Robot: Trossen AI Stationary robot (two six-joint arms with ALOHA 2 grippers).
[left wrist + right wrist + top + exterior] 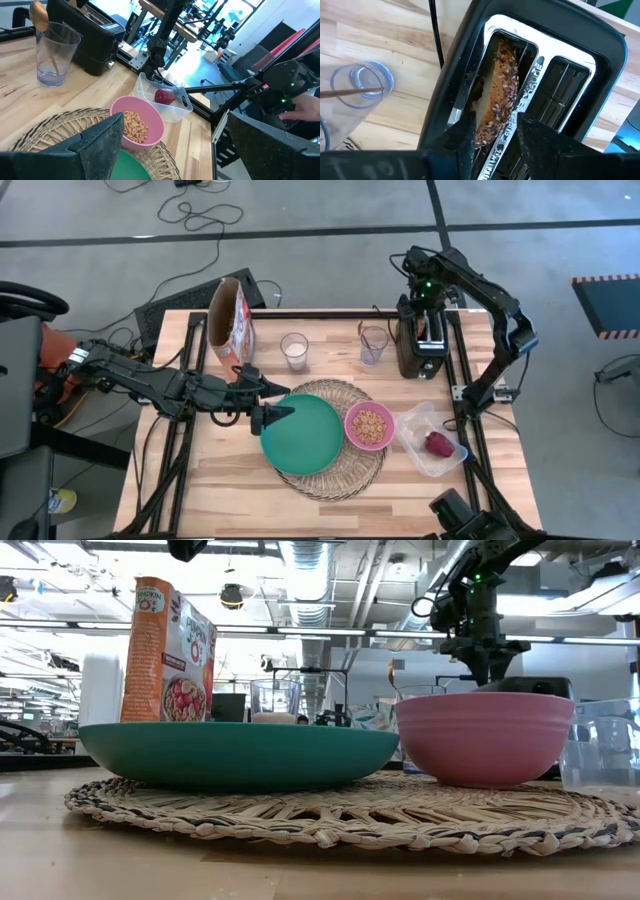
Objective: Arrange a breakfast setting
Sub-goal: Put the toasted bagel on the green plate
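Observation:
A teal plate (300,435) and a pink bowl (349,425) of cereal sit on the round woven mat (350,477). Behind them stand the cereal box (230,320) and two clear glasses (294,350) (373,343); the right glass holds the gold spoon (39,15). The red fruit (437,443) lies in a clear tub (412,427). A seeded bagel half (497,85) stands on edge in a slot of the black toaster (420,350). My right gripper (492,137) points down over it. My left gripper (271,400) hovers open over the plate's left rim. My right gripper comes from above, pointing down into the toaster's slot. Its two fingers (465,135) stand part open on either side of the bagel half, at one end of its top edge (487,127), lying across the slice. The bagel stands upright in the slot.
The toaster's cable (434,30) runs over the table beside the spoon glass. Black frame rails (190,380) run along the table's left and right sides. Bare wood lies at the near edge (220,500).

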